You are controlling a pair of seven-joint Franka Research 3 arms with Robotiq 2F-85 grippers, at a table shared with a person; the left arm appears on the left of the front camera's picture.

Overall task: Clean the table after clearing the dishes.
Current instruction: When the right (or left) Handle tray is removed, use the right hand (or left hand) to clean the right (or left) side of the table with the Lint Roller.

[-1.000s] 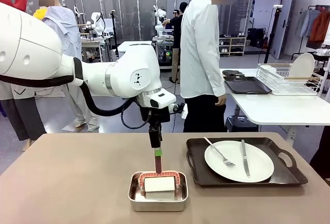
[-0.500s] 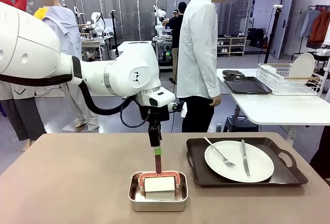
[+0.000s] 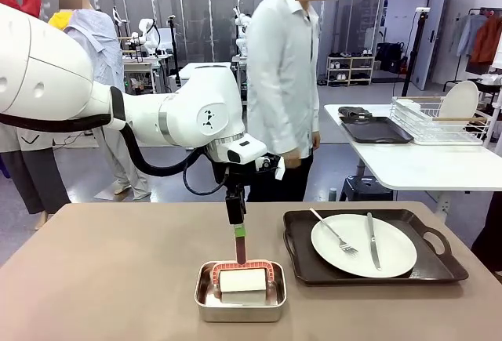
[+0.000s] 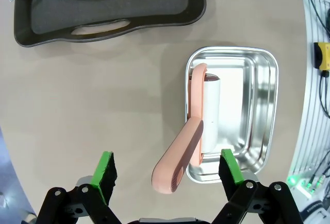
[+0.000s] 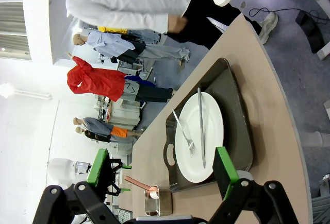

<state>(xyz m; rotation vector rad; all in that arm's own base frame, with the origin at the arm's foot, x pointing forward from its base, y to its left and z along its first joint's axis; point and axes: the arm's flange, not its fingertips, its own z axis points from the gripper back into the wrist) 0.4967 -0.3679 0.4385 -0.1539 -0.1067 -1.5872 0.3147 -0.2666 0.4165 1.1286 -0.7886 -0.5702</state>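
One plate (image 3: 363, 244) on tray (image 3: 306, 269), right side of bench (image 3: 118, 278). Roller (image 3: 242, 281) in steel pan (image 3: 205, 307), near middle. Handle (image 3: 240, 251) upright, top end between spread pads of left pincer (image 3: 238, 227) directly above, not yet clenched. Right pincer (image 5: 162, 166) released, empty, well apart from pan; left arm nearer.

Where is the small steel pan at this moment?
In the front view the steel pan sits near the table's near edge, about the middle, just left of the dark tray holding the plate.
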